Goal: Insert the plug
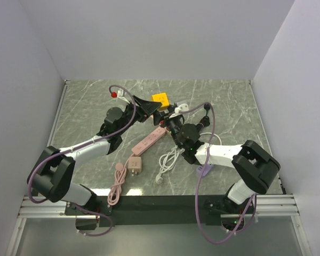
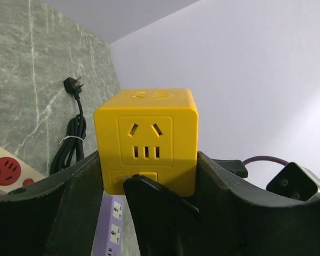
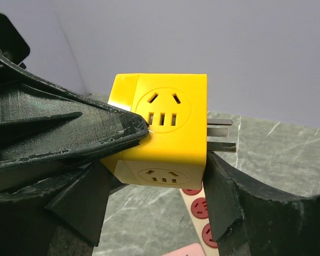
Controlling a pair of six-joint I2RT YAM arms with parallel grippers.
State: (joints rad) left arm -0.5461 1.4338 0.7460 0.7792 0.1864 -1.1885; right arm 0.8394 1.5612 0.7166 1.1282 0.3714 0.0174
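Plug [image 1: 160, 98] is off the worktop [image 1: 234, 106], far middle, its prongs bare. Your left hand [image 2: 146, 178] is opening at two of its sides. Your right hand [image 3: 160, 168] grips it, fingers touching both faces.

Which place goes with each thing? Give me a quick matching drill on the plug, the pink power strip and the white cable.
1 plug
2 pink power strip
3 white cable

a in loose loops beside the right arm
b lying flat on the table
c held up in the right gripper

Pairs: 1-c, 2-b, 3-a
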